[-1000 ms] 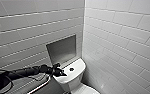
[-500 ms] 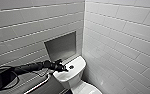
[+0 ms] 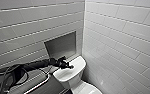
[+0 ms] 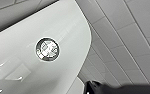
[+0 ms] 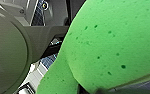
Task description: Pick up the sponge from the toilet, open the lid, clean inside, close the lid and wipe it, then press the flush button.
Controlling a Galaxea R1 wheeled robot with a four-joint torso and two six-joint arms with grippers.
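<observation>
Toilet (image 3: 71, 78) stands in the far right corner. Over its tank cover (image 3: 79, 63) the left gripper (image 3: 69, 66) has advanced rightward, jaw opening unreadable. Right jaws seem clamped on the sponge (image 5: 111, 45). With the flush button (image 4: 47, 49) just beside the left gripper, pressing looks close.

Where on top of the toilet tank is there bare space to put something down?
The tank cover is bare between the flush button and its rounded end by the tiled side wall, and at its other end. The middle is crowded: the left gripper hovers at the button.
</observation>
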